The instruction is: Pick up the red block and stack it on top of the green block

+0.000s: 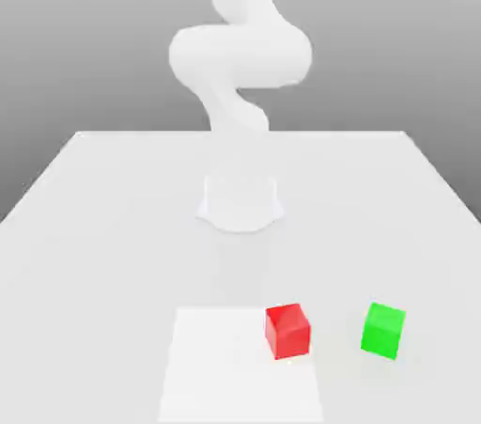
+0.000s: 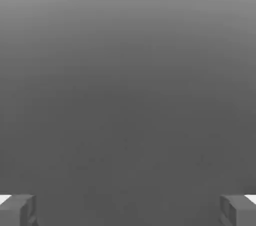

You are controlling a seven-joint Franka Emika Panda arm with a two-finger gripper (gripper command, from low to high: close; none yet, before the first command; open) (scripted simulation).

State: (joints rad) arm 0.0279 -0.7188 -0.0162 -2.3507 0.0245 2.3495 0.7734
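The gripper [image 2: 128,210] is sitting with its fingers [image 2: 17,210] spread wide apart, nothing between them, and through the hand camera it's just staring at flat grey background, so it's pointing off away from the table rather than down at it. In the exterior view the white arm [image 1: 240,51] is curling up above its base [image 1: 240,201] at the far middle of the table [image 1: 85,225], so the hand is hanging well up and back from where the action needs to happen.

The red block [image 1: 287,330] is resting flat on the table at the near edge, right on the corner of a paler square patch [image 1: 221,366]. The green block [image 1: 383,329] is sitting on the table too, off to the exterior view's right of the red one, near it but with a clear gap between them, roughly level with it.

So nothing's been grabbed yet. I'd say the whole thing hinges on this: the red block is lying forward of the base and low down, slightly to the exterior view's right, so the hand is going to need to swing out toward the near edge and tip downward before any pinching can start. Both blocks are looking slightly turned, so the wrist may need to twist to match.
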